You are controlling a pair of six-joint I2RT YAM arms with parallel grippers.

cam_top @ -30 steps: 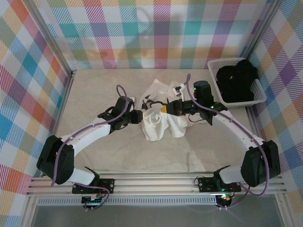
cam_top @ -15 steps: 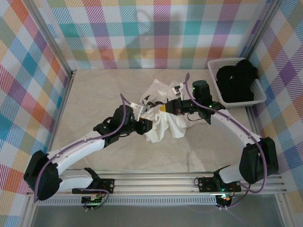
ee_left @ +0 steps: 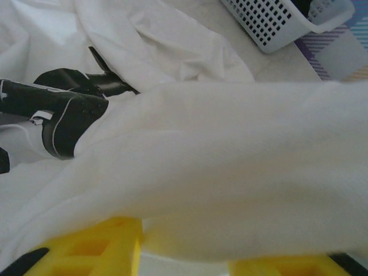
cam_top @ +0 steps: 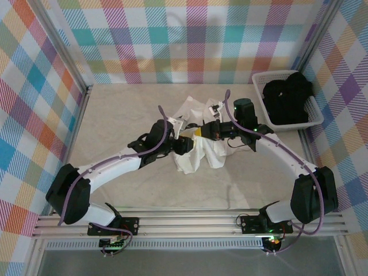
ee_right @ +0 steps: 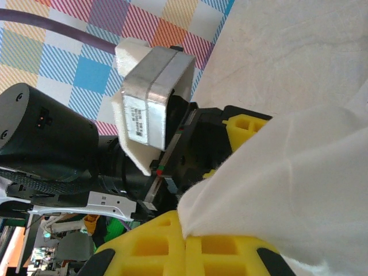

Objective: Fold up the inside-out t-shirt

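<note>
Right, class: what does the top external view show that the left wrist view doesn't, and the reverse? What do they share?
Top external: the whole left arm and right arm, and the metal rail under their bases. Left wrist: a close look at cloth draped over the left claw's yellow fingers. Shared: the white t-shirt and the white basket.

Pastel plaid walls [cam_top: 190, 40], beige marbled tabletop [cam_top: 115, 115]

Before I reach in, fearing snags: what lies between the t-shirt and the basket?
In the top view, the right arm's black joint, over otherwise bare table, sits between t-shirt and basket.
</note>
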